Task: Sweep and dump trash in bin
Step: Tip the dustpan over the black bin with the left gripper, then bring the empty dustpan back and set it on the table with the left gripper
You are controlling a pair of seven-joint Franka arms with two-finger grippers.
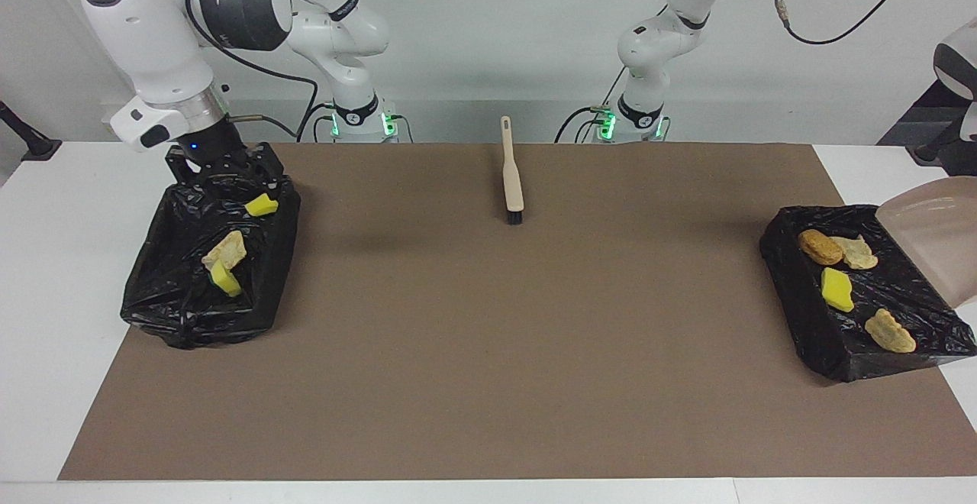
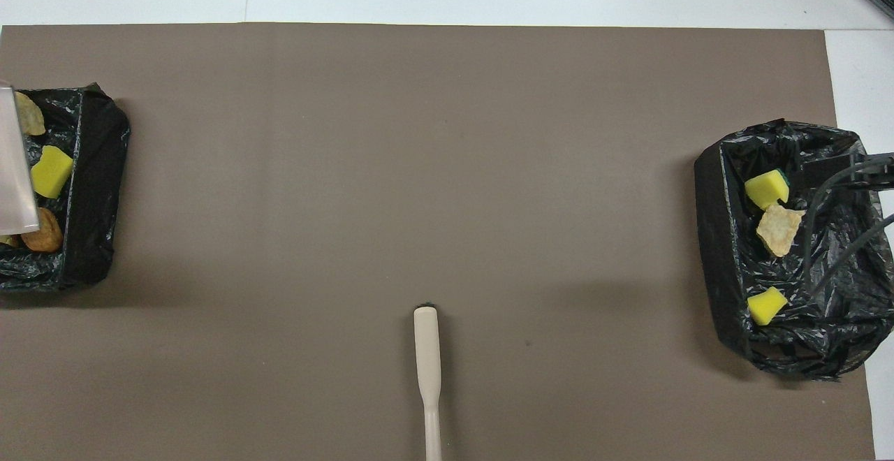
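**Facing view.** The right gripper [image 1: 221,172] hangs over the twelve o'clock rim of the black-lined bin [image 1: 164,290] at the right arm's end. Its fingers are spread and hold nothing. Three pieces of trash lie in that bin. A yellow sponge piece [image 1: 262,204] sits at four o'clock of the fingertips, close but apart. A beige chunk [image 1: 227,248] and a second yellow piece [image 1: 226,280] lie toward six o'clock. The other bin [image 1: 809,336] holds four scraps [image 1: 837,289], with the dustpan [image 1: 935,237] tilted in the air at its three o'clock edge. The left gripper is out of frame, closed. The brush [image 1: 513,176] lies on the mat near the robots.

**Overhead view.** The right gripper shows as a dark shape at the bin's two o'clock, with the yellow sponge piece at its nine o'clock.
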